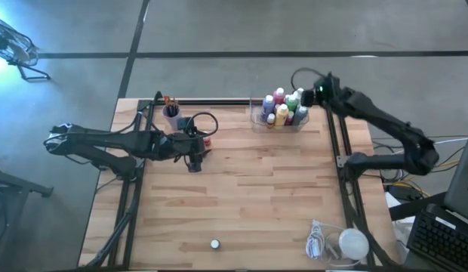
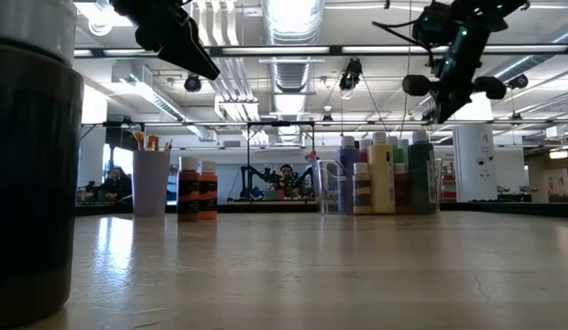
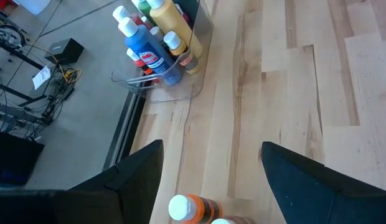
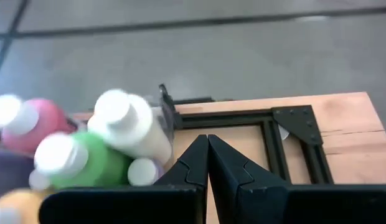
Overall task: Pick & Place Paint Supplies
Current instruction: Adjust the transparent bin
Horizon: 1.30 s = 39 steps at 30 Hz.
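Observation:
Several paint bottles with pale caps (image 1: 283, 107) stand upright in a clear tray (image 1: 258, 121) at the table's far side; the low view shows them (image 2: 382, 174) side by side. Two orange bottles (image 3: 192, 209) stand on the table beside a purple cup (image 1: 172, 115) that holds brushes (image 1: 167, 100). My left gripper (image 3: 211, 168) hangs open above the orange bottles, a finger out to each side, touching nothing. My right gripper (image 4: 207, 152) is shut and empty, raised over the tray's far right corner (image 1: 315, 95), next to the white, green and pink bottles (image 4: 127, 127).
A white round lump with a coiled cord (image 1: 347, 243) lies at the near right corner. A small round object (image 1: 214, 244) sits near the front edge. A black frame rail (image 1: 211, 102) runs along the far edge. Bare wood (image 1: 257, 189) fills the middle.

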Available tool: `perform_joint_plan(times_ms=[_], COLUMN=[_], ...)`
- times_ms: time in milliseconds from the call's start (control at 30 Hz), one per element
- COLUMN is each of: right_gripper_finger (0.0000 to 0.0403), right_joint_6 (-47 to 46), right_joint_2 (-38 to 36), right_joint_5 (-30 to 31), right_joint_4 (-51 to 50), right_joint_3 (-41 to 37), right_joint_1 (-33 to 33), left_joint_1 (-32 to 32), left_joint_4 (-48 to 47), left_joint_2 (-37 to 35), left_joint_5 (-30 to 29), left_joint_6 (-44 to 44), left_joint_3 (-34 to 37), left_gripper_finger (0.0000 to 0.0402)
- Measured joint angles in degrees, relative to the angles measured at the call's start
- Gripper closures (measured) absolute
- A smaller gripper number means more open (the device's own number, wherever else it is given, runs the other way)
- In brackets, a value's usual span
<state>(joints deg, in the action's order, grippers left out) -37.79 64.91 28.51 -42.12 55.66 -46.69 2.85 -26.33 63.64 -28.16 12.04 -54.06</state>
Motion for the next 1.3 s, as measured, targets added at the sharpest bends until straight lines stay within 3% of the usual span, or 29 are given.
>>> perform_joint_plan(times_ms=[300,467,633,733,1033,1300], right_gripper_finger=[0.0394,0.0394,0.0395,0.0395,0.0395,0.0395], right_joint_6=[-10.4,-19.1,-27.1,-31.7,-38.8,-40.3], right_joint_2=[-9.7,-8.0,-3.4,0.2,12.3,19.2], right_joint_5=[12.3,15.4,24.3,27.4,27.3,29.1], right_joint_4=[0.8,2.7,3.5,3.5,3.8,4.2], right_joint_3=[-14.2,-20.7,-23.1,-23.3,-23.5,-23.5], right_joint_1=[16.8,24.4,30.3,31.6,30.5,30.2], left_joint_1=[0.0,0.0,0.0,0.0,0.0,0.0], left_joint_4=[0.4,0.9,1.1,1.0,0.4,0.0], left_joint_2=[0.0,0.0,0.0,0.0,0.0,0.0], left_joint_5=[0.0,0.0,0.0,0.0,0.0,0.0], left_joint_6=[0.0,0.0,0.0,0.0,-0.1,-0.1], left_joint_3=[0.0,0.0,0.0,0.0,0.0,0.0], left_gripper_finger=[0.0127,0.0127,0.0127,0.0127,0.0129,0.0129])
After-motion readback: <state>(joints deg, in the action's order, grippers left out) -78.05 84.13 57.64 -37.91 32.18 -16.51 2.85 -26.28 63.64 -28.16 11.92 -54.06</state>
